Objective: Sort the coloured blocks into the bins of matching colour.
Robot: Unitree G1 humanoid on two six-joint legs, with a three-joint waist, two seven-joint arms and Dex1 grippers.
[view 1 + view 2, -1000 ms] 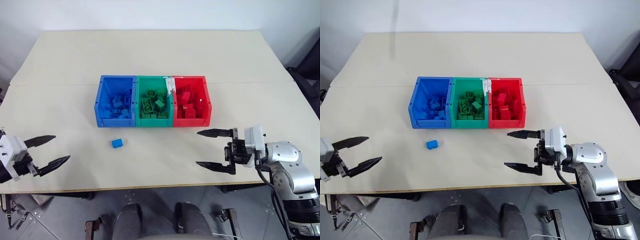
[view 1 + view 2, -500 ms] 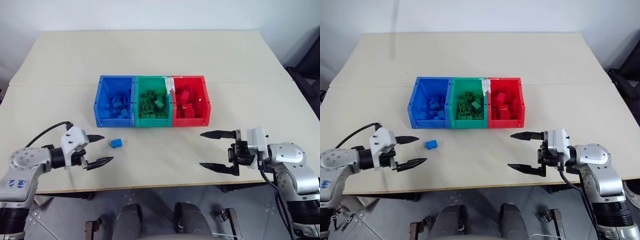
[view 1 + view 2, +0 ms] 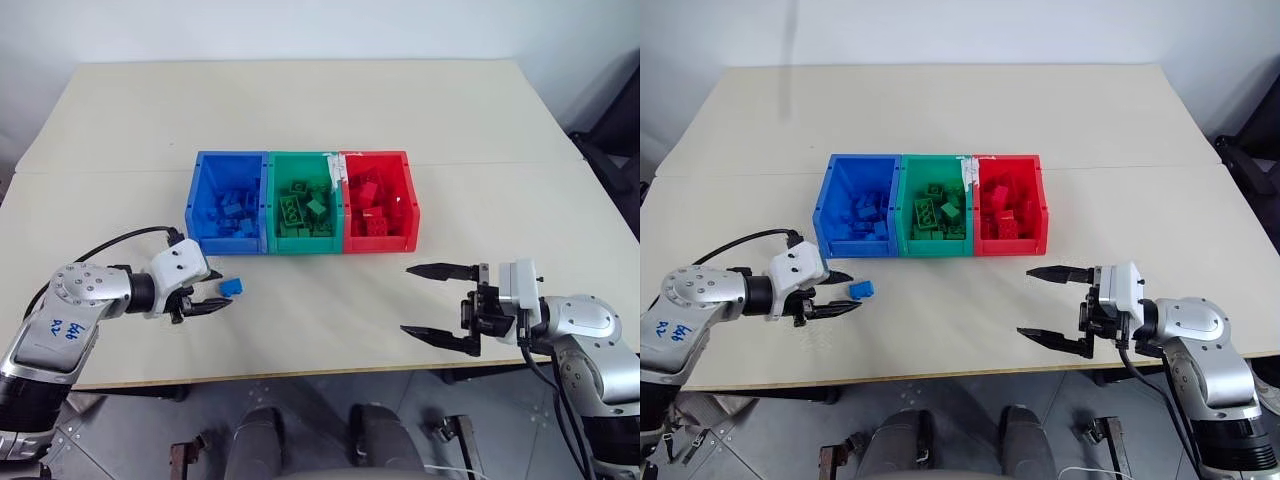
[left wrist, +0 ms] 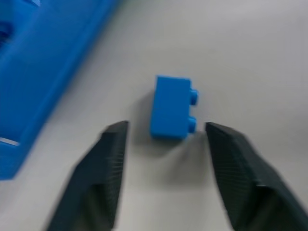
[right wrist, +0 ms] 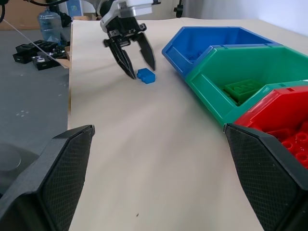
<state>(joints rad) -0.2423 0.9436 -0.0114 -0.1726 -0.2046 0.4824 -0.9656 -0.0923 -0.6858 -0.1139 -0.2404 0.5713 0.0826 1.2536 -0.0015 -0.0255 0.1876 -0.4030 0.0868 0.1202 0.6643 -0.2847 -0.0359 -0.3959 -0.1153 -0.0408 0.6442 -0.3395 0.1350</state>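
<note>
One loose blue block (image 3: 232, 287) lies on the table in front of the blue bin (image 3: 228, 244). My left gripper (image 3: 217, 290) sits low at the block, its fingers (image 4: 109, 159) a little apart, one on each side of the block (image 4: 171, 108) and not touching it. The blue bin, the green bin (image 3: 305, 245) and the red bin (image 3: 380, 244) stand joined in a row, each holding several blocks of its own colour. My right gripper (image 3: 408, 299) hovers open and empty over the table's front right, pointing left. The right wrist view shows the left gripper (image 5: 137, 60) at the block (image 5: 146, 76).
The beige table (image 3: 330, 110) has wide bare space behind the bins and on both sides. Its front edge runs just below both grippers. A black cable (image 3: 110, 245) loops over my left forearm.
My left arm swung in from the table's left edge to the blue block, and its fingers narrowed around the block. The right gripper stayed put and open.
</note>
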